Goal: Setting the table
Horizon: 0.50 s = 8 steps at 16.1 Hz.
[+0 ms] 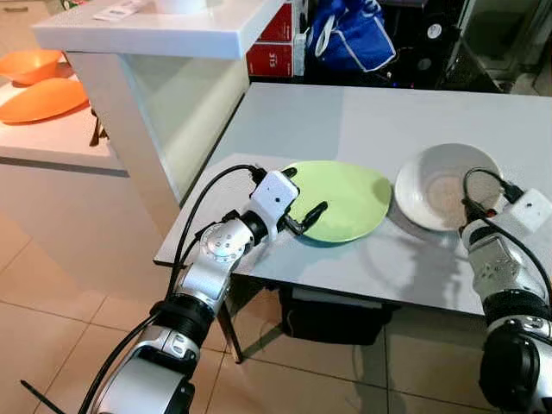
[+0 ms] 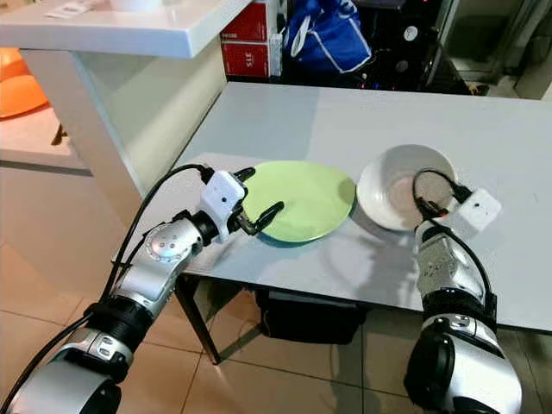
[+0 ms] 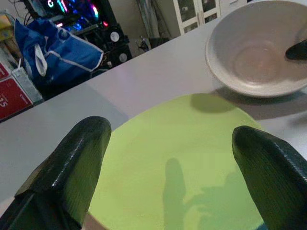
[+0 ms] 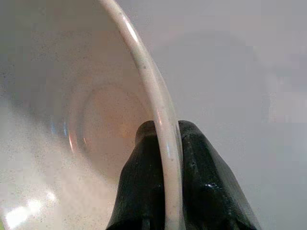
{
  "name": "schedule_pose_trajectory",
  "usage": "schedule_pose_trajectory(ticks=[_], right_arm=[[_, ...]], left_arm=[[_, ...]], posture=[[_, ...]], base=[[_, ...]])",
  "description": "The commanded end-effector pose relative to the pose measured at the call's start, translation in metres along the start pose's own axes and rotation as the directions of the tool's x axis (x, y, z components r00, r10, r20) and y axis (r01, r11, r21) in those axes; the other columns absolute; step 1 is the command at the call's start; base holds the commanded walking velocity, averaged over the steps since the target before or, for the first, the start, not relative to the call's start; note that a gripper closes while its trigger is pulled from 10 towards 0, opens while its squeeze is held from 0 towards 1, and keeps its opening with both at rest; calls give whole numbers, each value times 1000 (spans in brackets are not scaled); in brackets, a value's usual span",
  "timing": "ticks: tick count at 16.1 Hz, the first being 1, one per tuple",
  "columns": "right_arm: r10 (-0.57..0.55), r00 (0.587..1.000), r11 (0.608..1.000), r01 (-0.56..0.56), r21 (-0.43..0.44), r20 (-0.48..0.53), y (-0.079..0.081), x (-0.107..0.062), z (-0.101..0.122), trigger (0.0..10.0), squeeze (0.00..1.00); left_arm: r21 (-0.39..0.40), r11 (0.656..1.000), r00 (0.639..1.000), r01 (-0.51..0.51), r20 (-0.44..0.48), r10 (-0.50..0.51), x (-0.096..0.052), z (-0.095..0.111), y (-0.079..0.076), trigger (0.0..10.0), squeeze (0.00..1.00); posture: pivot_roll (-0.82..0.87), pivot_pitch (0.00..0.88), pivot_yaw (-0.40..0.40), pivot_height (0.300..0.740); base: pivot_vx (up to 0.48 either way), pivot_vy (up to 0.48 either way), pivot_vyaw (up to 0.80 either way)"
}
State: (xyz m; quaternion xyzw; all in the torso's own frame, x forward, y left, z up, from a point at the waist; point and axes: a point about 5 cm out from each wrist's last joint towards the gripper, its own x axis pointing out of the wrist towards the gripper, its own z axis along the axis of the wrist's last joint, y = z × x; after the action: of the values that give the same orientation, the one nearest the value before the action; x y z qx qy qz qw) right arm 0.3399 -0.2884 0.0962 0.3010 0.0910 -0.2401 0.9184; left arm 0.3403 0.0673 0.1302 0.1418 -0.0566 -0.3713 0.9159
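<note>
— Both my arms reach out over the near edge of the grey surface [image 1: 345,121]. What do you want to know?

— What is your left gripper doing?

— My left gripper [image 1: 302,200] hovers at the near left rim of the lime-green plate [image 1: 345,198]. Its jaws are spread wide, one finger to each side of that rim, and grip nothing.

— And the right?

— My right gripper [image 4: 165,158] has its jaws pinched on the near right rim of the white bowl [image 1: 448,185], one finger inside the bowl and one outside.

— Where do the dishes stand?

— Plate and bowl sit side by side on the surface, the bowl to the plate's right, their rims almost touching. Beyond the far edge lies a blue bag [image 1: 349,34]; on a shelf to my left rest orange dishes [image 1: 39,82].
</note>
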Motion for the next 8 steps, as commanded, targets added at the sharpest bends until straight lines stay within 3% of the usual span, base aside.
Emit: schedule_pose_trajectory(ticks=[1, 2, 5, 6, 8], right_arm=[[-76, 993, 996, 80, 48, -93, -8, -2, -22, 10000, 0], [-85, 992, 994, 90, 55, -93, -9, -3, -23, 10000, 0], [-151, 979, 965, 176, 197, -135, -19, -6, -35, 10000, 0], [-176, 969, 939, 218, 268, -171, -24, -9, -46, 10000, 0], [-231, 946, 908, 294, 298, -228, -38, -18, -69, 10000, 0]], left_arm=[[5, 1000, 1000, -6, -15, 6, -2, -1, 4, 10000, 0], [5, 1000, 1000, -6, -16, 6, -2, -1, 4, 10000, 0], [12, 1000, 999, 9, -33, -8, -6, -3, 5, 10000, 0], [14, 1000, 999, 19, -41, -19, -9, -5, 6, 10000, 0], [28, 999, 997, 44, -69, -42, -17, -8, 8, 10000, 0]], posture=[[-63, 0, 87, 740], [-63, 0, 87, 740], [-48, 0, 108, 740], [-32, 0, 124, 740], [-7, 0, 151, 740]], base=[[0, 0, 0], [0, 0, 0], [0, 0, 0], [0, 0, 0], [0, 0, 0]])
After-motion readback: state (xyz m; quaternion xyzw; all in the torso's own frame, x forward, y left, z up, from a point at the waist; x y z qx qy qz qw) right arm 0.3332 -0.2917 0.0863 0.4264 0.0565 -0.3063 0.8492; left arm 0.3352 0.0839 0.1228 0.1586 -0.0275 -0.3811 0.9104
